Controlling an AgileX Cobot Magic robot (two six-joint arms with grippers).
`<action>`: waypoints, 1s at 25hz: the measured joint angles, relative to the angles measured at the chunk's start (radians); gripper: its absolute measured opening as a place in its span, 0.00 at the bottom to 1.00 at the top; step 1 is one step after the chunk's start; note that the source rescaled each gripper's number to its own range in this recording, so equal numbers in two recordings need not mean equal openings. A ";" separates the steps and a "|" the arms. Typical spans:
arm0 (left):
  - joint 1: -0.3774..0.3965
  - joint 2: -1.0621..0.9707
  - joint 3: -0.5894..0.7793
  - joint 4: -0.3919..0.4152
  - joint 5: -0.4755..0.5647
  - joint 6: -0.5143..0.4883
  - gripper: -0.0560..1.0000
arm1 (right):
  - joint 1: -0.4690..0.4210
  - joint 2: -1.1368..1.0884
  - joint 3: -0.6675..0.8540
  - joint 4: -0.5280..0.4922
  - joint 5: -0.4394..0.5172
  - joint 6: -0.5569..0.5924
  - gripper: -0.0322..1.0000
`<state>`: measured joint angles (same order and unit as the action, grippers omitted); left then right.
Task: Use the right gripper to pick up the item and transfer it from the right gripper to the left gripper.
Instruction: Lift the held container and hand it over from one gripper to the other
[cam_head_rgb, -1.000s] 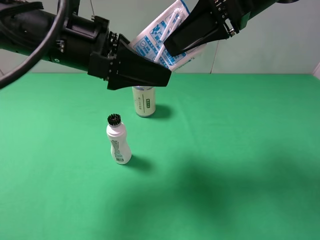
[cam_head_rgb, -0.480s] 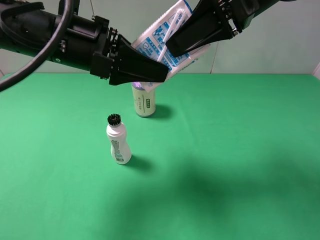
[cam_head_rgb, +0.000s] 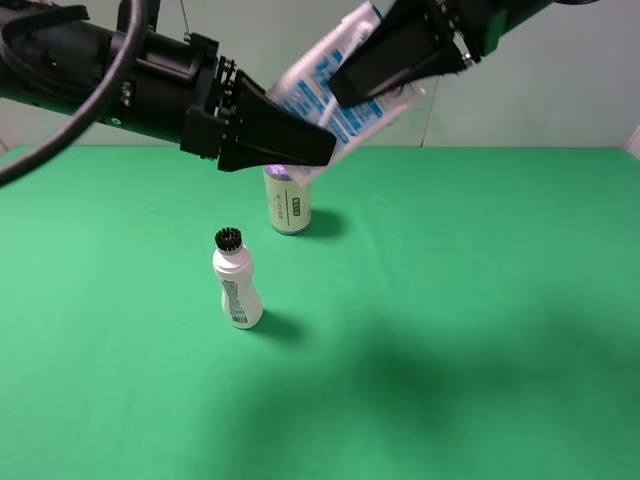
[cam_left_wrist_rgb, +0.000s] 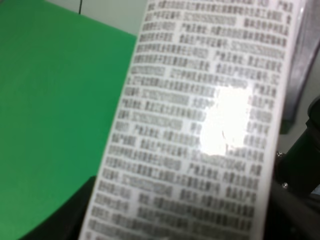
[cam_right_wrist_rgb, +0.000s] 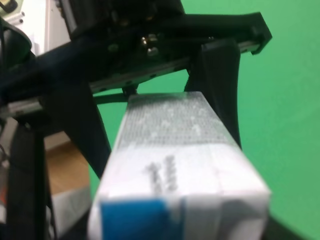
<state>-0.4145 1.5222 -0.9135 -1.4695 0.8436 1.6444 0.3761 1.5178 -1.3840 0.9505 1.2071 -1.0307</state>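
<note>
The white milk carton (cam_head_rgb: 313, 80) with blue print hangs tilted high above the green table (cam_head_rgb: 460, 300), between both grippers. My left gripper (cam_head_rgb: 320, 150) is shut on its lower end. My right gripper (cam_head_rgb: 347, 85) is opening around its upper part from the right. In the right wrist view the carton (cam_right_wrist_rgb: 175, 150) fills the middle, blue patch nearest the camera, and the left gripper's black fingers (cam_right_wrist_rgb: 222, 90) flank its far end. In the left wrist view the carton's printed side (cam_left_wrist_rgb: 200, 125) fills the frame.
A white bottle with a black brush cap (cam_head_rgb: 238, 283) stands on the table left of centre. A cream cylinder with a purple top (cam_head_rgb: 289, 200) stands behind it, under the left gripper and partly hidden by it. A pale wall lies behind the table.
My left gripper closed around the carton's lower end. The carton then tilted a little flatter and looks blurred. The right gripper rose slightly.
</note>
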 joint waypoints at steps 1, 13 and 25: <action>0.000 0.002 0.000 0.008 -0.007 0.000 0.05 | 0.000 0.000 -0.001 0.005 -0.021 0.034 0.74; -0.001 0.009 0.000 0.008 -0.021 0.000 0.06 | 0.000 -0.002 -0.002 -0.008 -0.049 0.082 1.00; -0.001 0.009 0.000 0.008 -0.023 0.000 0.06 | 0.000 -0.161 -0.002 -0.398 -0.151 0.301 1.00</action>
<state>-0.4158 1.5310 -0.9135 -1.4616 0.8206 1.6443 0.3761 1.3565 -1.3863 0.5523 1.0559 -0.7300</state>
